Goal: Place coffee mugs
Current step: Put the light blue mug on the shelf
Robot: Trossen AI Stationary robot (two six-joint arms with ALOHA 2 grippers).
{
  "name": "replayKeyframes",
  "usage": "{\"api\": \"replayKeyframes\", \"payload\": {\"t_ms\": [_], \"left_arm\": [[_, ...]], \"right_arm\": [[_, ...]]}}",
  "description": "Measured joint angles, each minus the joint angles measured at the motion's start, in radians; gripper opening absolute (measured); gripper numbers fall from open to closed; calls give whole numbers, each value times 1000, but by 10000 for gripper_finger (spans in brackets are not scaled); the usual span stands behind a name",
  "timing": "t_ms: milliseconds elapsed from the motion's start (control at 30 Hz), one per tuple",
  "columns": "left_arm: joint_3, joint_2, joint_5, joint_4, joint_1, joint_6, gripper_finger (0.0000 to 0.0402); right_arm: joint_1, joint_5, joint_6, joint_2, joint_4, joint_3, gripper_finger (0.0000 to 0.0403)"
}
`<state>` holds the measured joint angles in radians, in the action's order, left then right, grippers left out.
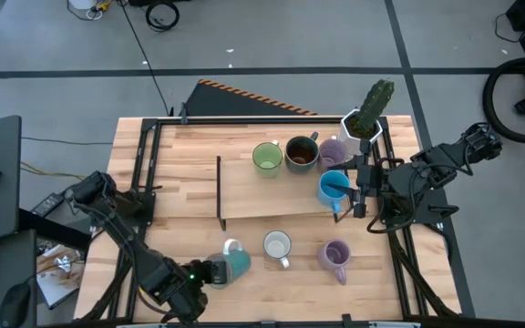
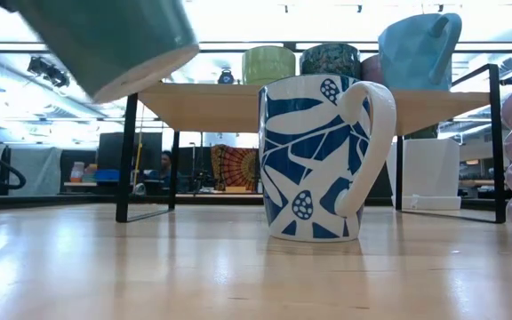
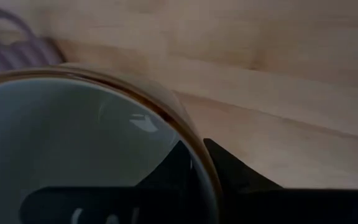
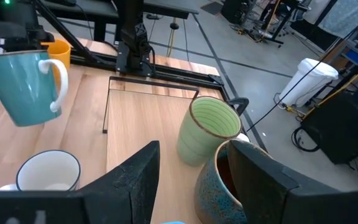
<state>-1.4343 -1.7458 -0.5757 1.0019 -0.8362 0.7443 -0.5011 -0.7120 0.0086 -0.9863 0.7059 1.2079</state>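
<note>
My left gripper [image 1: 215, 271], near the table's front edge, is shut on a teal mug [image 1: 236, 262], which hangs tilted in the air [image 2: 105, 40]. My right gripper [image 1: 352, 189] is at a light blue mug [image 1: 333, 188] on the raised shelf's right end [image 2: 420, 49]. A green mug [image 1: 267, 158], a dark speckled mug [image 1: 301, 153] and a lavender mug [image 1: 334, 150] stand on the shelf. A white mug with a blue pattern [image 2: 323, 156] and a second lavender mug [image 1: 337, 258] stand on the table. An orange mug [image 4: 62, 53] shows behind the teal one. My left gripper holds the teal mug by its rim [image 3: 194, 155], one finger inside [image 3: 166, 171] and one outside [image 3: 235, 171]. The mug is lifted clear of the table and tilted, its handle [image 4: 58, 81] turned away from the gripper. My right gripper comes level from the table's right at the blue mug's rim [image 1: 343, 189], with both fingers above the mug. The mug stands upright on the shelf top.
The wooden shelf [image 1: 276, 196] on black legs spans the table's middle. A white hexagonal pot with a cactus [image 1: 365, 120] stands at the far right corner beside the right arm. Bare shelf surface lies in front of the green mug.
</note>
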Motion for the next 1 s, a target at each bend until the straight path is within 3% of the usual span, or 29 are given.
{"api": "replayKeyframes", "payload": {"t_ms": [200,567,833,1000], "left_arm": [[-130,0,23,118,63,-66,31],[-522,1,279,442,320,-56,31],[-571,2,400,546,557,83,31],[-571,2,407,565,664,179,31]], "right_arm": [[0,0,0,0,0,0,197],[0,0,0,0,-1,0,197],[0,4,-2,0,0,0,197],[0,7,-9,0,1,0,197]]}}
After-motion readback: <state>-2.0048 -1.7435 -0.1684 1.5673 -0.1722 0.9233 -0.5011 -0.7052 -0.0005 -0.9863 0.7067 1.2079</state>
